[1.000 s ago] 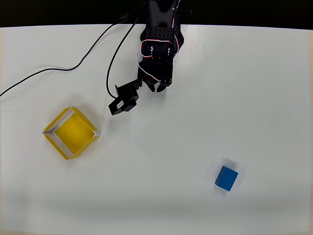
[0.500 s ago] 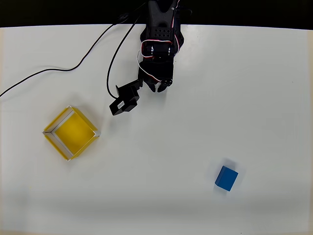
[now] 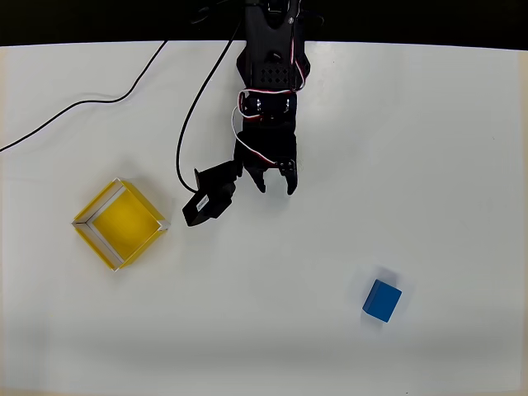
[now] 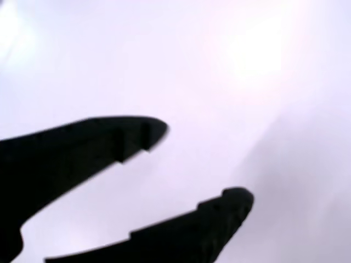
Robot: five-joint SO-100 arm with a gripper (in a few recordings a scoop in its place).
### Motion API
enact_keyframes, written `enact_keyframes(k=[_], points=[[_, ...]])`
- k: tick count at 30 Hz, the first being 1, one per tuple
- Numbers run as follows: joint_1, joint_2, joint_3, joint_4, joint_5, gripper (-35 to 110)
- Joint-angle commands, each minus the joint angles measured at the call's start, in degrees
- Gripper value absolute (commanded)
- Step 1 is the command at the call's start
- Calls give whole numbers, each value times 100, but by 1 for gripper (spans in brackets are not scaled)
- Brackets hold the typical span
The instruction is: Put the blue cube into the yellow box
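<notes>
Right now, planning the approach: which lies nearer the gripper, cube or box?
The yellow box, left in the overhead view, lies slightly nearer the open gripper; the blue cube sits farther, lower right.

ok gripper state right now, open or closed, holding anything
Black two-finger gripper: open and empty, over bare white table; the small bright-blue cube lies apart from it.

Looks like a lab or robotics test bench: plain white table (image 3: pixel 429 148), black cable (image 3: pixel 91 103) trailing across it, dark backdrop (image 3: pixel 82 21) behind, no household clutter.
</notes>
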Motion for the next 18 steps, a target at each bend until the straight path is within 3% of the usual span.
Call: enact_keyframes(k=[1,8,18], points=[[-281,-844,-1784,-562,255,39],[-624,-2689,-3568,-1081,984,43],[-1415,-4869,-6249,-492,2382,44]])
